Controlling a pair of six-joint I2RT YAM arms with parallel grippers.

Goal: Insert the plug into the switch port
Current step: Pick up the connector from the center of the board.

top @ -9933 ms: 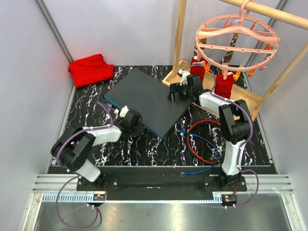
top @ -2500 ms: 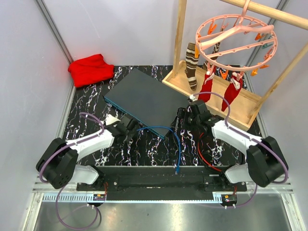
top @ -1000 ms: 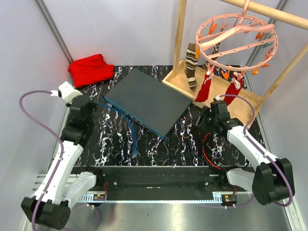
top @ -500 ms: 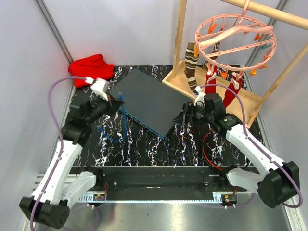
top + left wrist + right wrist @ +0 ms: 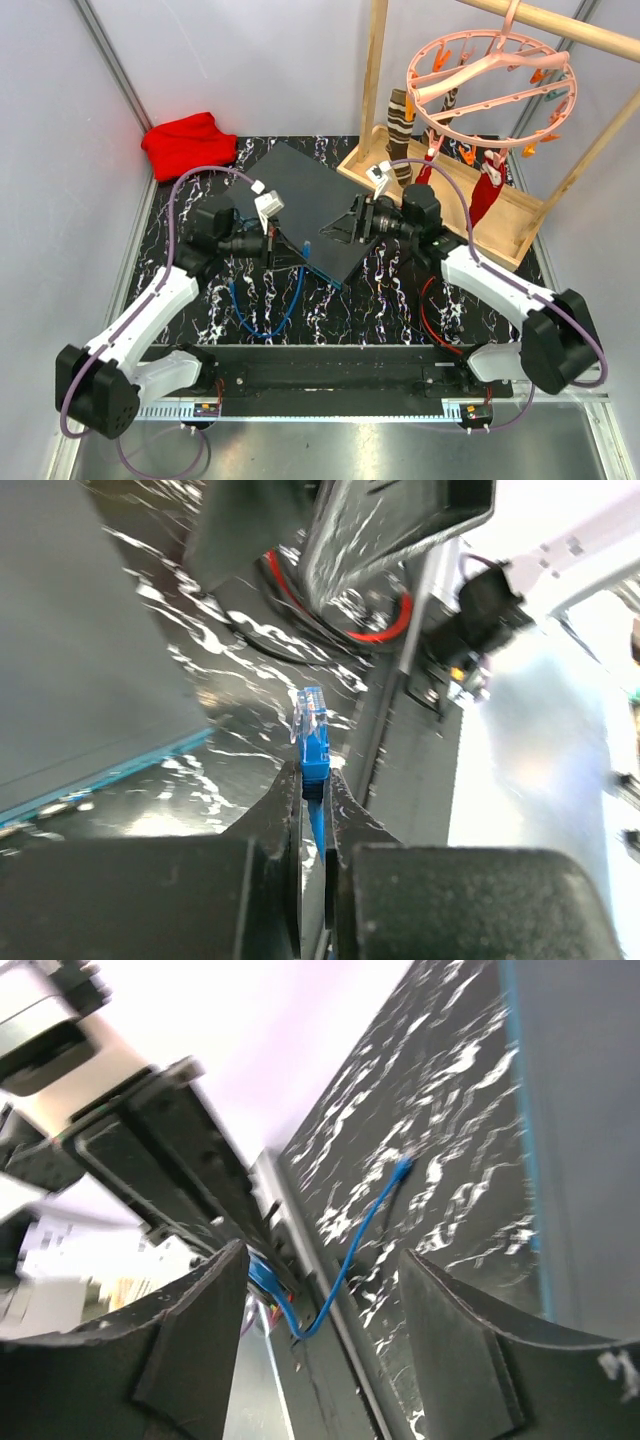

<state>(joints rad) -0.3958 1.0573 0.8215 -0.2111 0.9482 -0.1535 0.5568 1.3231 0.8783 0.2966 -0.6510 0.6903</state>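
The switch is a flat dark grey box with a teal front edge, lying at an angle on the marbled table. My left gripper sits at that front edge, shut on the blue cable's clear-tipped plug, which sticks out past the fingertips. In the left wrist view my left gripper has the switch to its left, apart from the plug. My right gripper is open and empty over the switch's near right part. The right wrist view shows my right gripper open, with the switch on the right.
The blue cable hangs in a loop above the table in front of the switch. A red cable lies at the right. A red cloth is at the back left. A wooden rack with a pink hanger and socks stands at the back right.
My left gripper has swung right and nearer along the switch's front edge with the plug. My right gripper has reached left over the switch. The blue cable now loops further right.
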